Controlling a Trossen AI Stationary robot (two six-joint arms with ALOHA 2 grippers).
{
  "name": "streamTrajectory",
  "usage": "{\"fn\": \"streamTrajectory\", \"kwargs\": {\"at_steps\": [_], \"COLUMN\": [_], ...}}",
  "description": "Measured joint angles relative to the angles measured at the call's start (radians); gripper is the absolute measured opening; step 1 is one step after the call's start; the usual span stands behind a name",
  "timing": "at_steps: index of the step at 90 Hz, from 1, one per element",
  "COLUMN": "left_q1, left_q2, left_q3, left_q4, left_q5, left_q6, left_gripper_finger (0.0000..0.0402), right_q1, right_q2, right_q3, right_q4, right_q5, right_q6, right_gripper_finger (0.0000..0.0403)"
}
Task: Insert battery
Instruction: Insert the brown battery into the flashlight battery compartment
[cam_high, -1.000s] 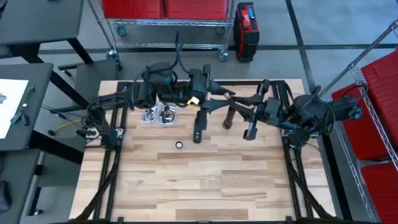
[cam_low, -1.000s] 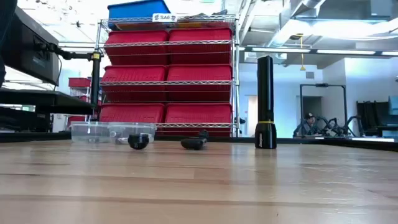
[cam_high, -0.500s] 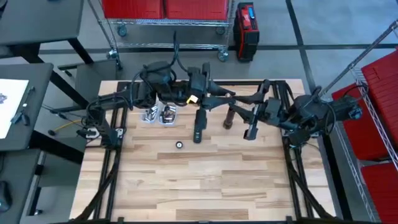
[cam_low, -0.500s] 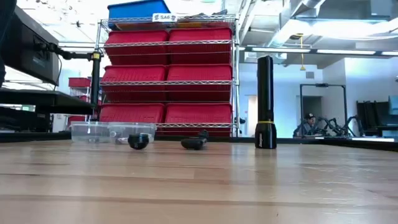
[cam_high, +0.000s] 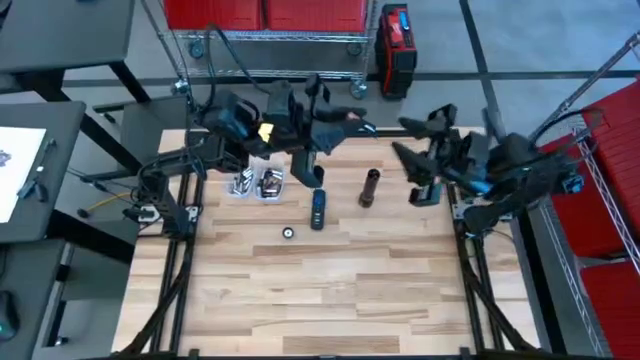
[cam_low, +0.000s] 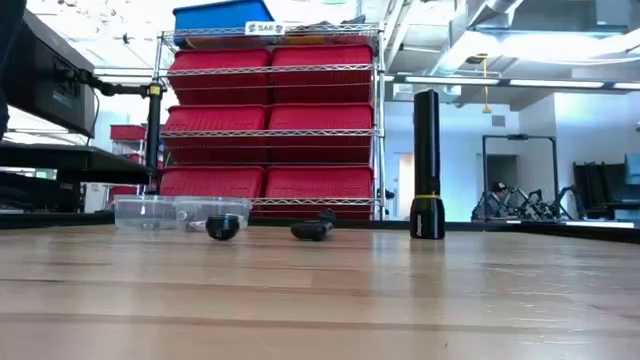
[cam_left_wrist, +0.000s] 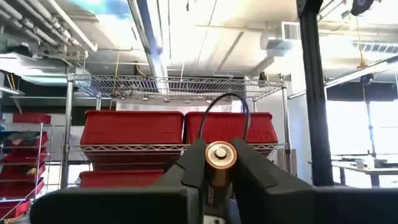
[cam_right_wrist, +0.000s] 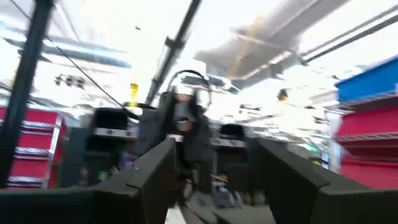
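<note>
Overhead, left fingers (cam_left_wrist: 186, 171) grasping battery (cam_left_wrist: 220, 155), right fingers (cam_right_wrist: 155, 165) released, probably empty, flashlight (cam_high: 369, 187) upright between.

My dark left fingers (cam_left_wrist: 186, 171) hold a battery (cam_left_wrist: 220, 155) with a gold-coloured end and silver centre. The flashlight body (cam_low: 427, 165) is black with a thin yellow band near its base. The table (cam_high: 330, 290) is pale wood in striped planks. Two clear containers (cam_low: 180, 212) show, and red bins (cam_low: 270, 115) on a chrome wire rack, blue bin (cam_low: 222, 17) above.
</note>
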Motion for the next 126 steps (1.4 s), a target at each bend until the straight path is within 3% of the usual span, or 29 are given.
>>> {"fn": "streamTrajectory", "kwargs": {"at_steps": [38, 73, 88, 111, 126], "left_q1": [0.024, 0.037, 0.052, 0.089, 0.125], "left_q2": [0.001, 0.001, 0.001, 0.000, -0.009], "left_q3": [0.000, 0.000, 0.000, 0.000, 0.000], "left_q4": [-0.079, -0.070, -0.085, -0.197, -0.405], "left_q5": [0.086, 0.088, 0.106, 0.107, 0.106], "left_q6": [-0.006, 0.010, 0.008, 0.019, 0.081], "left_gripper_finger": [0.0028, 0.0028, 0.0029, 0.0100, 0.0136], "right_q1": [-0.088, -0.087, -0.087, -0.088, -0.088], "right_q2": [0.144, 0.139, 0.127, 0.061, 0.027], "right_q3": [0.141, 0.148, 0.148, 0.151, 0.149], "right_q4": [-0.001, -0.017, -0.030, -0.177, -0.355], "right_q5": [-0.124, -0.131, -0.127, -0.055, 0.021], "right_q6": [-0.020, -0.109, -0.134, -0.134, -0.130], "right_gripper_finger": [0.0172, 0.0042, 0.0035, 0.0035, 0.0035]}}
